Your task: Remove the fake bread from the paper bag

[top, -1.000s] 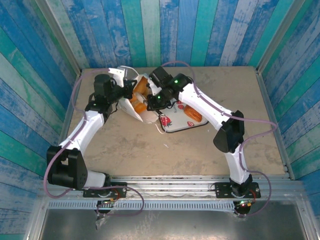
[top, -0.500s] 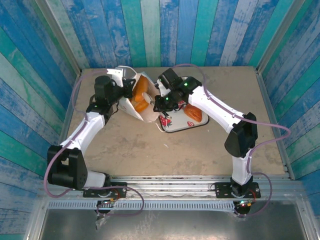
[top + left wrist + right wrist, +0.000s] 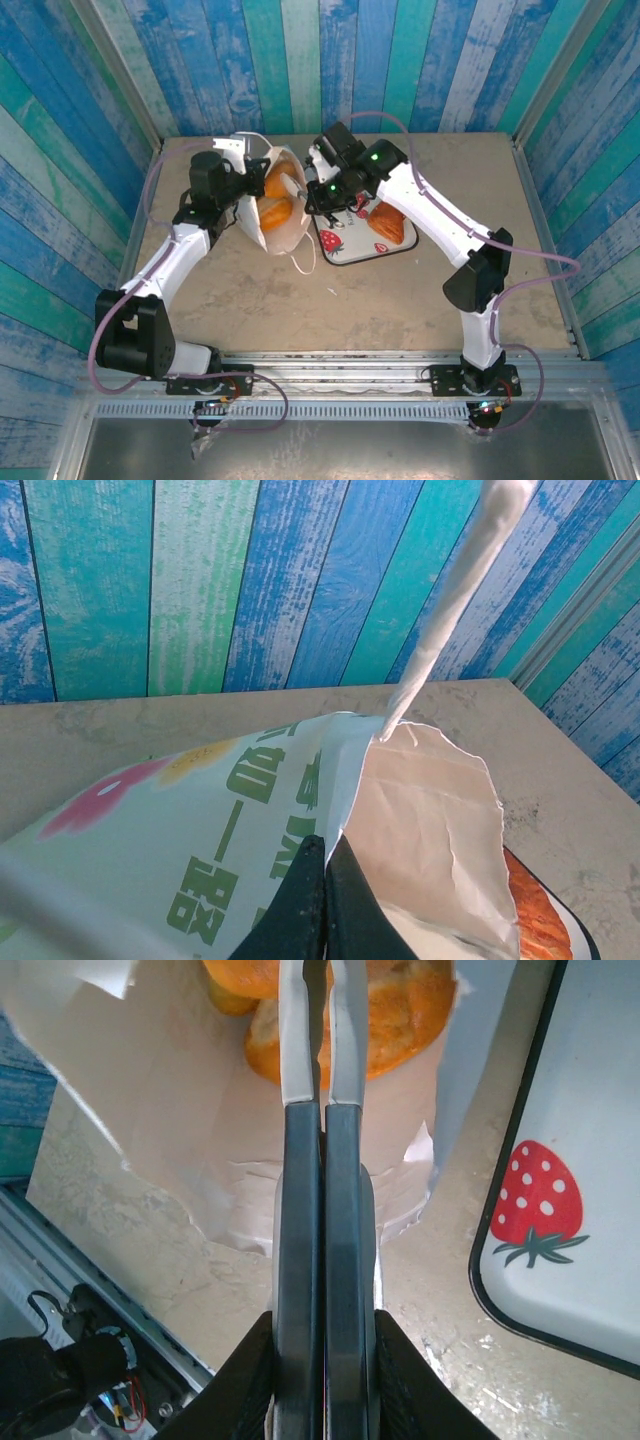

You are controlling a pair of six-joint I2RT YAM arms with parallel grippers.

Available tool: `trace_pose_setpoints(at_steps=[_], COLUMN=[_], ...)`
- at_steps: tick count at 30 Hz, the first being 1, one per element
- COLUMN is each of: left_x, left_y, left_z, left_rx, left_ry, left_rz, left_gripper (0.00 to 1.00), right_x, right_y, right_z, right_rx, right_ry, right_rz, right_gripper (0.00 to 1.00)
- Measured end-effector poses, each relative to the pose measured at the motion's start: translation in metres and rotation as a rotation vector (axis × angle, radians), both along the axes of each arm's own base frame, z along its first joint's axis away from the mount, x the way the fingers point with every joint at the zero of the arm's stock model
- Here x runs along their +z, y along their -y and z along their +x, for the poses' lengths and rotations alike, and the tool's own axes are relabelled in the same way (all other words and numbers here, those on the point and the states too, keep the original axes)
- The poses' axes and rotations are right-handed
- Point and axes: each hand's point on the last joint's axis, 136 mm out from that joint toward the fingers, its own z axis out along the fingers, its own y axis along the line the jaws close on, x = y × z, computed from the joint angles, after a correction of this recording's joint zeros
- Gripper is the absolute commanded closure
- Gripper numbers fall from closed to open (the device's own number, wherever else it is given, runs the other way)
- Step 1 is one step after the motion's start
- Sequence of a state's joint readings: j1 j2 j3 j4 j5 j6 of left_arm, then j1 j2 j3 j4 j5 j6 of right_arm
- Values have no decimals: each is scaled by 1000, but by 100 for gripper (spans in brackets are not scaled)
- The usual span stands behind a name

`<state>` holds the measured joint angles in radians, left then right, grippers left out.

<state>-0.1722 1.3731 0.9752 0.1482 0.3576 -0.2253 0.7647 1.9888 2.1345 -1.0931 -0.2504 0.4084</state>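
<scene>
Left fingers (image 3: 300,915): pinched shut on the rim of the paper bag (image 3: 230,810), holding its mouth open; one loop handle (image 3: 450,600) stands up past the rim.
Right fingers (image 3: 255,1390): clamped around the tongs (image 3: 300,1210), squeezing the two arms nearly together. The silver tips reach into the bag's mouth, over the fake bread (image 3: 400,1020).
Tips holding anything: I cannot tell. The arms lie so close that I judge nothing thick sits between them.
Paper bag, contents: on its side at the far side of the counter (image 3: 380,300), left of centre, mouth turned toward the tray. At least two orange-gold pieces show inside from above.
Tray (image 3: 600,1160), contents: strawberry-print, just beside the bag's mouth; one golden piece (image 3: 392,225) lies on it.
Task standing: part done, by my reckoning, with bread on the tray and more in the bag.
Risk, tongs: a glossy pastry between smooth metal tips could squirt out, or be shoved deeper, if I close off-centre.
Risk, paper: the rim looks ragged near the tongs. Dragging the tips along the wall could snag or tear it.
Risk, left hold: it is only a thin pinch of paper. A tug from the tongs could pull the rim free and let the mouth fall shut over the bread.
Risk, carry: a piece dropped short would land on the counter, not the tray.
</scene>
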Motion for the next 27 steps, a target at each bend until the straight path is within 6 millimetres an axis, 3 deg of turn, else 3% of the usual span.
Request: trace_pose_setpoints(at_steps=[4,18,23,27], left_x=[-2,-3,-4,-4], left_y=[0,1,0,0], left_z=[0,1,1,1], left_rx=[0,0,3,3], left_ry=[-7,-21,-23,-24], left_rz=[0,-8,-6,-6], left_gripper=[100,100,100,100], right_x=[-1,-51,-67,-68], right_y=[3,2,2,2], right_z=[-5,-8,-7,-1], right_rx=[17,3,-24,-48], right_ry=[3,-108,-165,-169], right_rz=[-30,-74,-34,-11], right_gripper=[82,57,55,54])
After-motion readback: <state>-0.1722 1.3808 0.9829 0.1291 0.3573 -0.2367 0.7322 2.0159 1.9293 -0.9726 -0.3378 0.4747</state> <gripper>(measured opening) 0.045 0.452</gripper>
